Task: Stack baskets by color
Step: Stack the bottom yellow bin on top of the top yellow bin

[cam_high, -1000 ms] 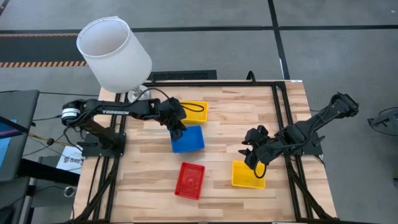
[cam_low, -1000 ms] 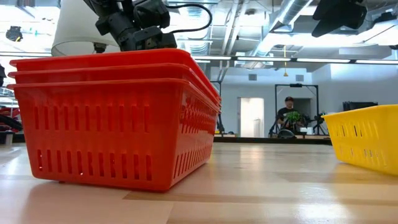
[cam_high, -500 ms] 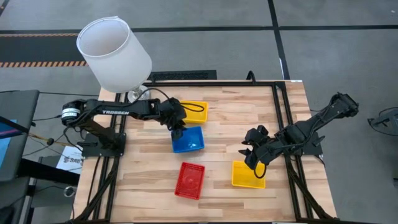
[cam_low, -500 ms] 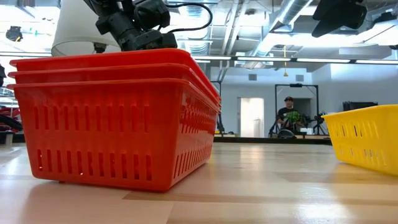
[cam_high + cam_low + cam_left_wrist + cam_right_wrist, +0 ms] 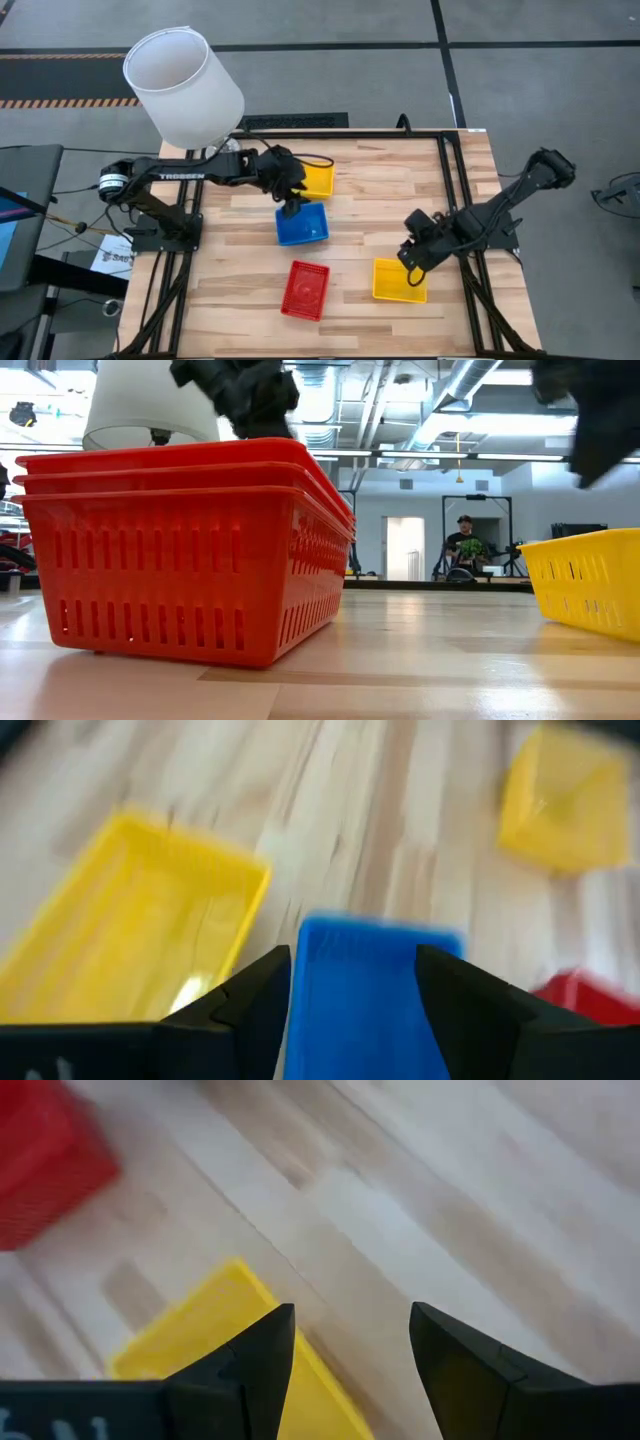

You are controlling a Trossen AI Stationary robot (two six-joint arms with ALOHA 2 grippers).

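Note:
A blue basket [image 5: 303, 226] rests on its base at mid-table, with a yellow basket [image 5: 317, 180] just beyond it. My left gripper [image 5: 291, 207] hovers open over the blue basket's far edge; in the left wrist view the blue basket [image 5: 365, 1005] shows between the fingers, untouched. Nested red baskets [image 5: 306, 290] stand near the front and fill the low view [image 5: 180, 540]. Another yellow basket [image 5: 398, 281] sits front right. My right gripper [image 5: 410, 262] hangs open above that basket's far edge.
A big white lampshade [image 5: 183, 85] stands off the table's far left corner. A black frame rail [image 5: 455, 190] runs along the table's right side. Bare wood lies between the blue basket and the right yellow basket. A person [image 5: 463, 545] stands far back in the room.
My left gripper has opened, let go of the blue basket's far edge and risen. The blue basket stays on the table where it was. My right gripper has sunk toward the front-right yellow basket while rolling its wrist, still open.

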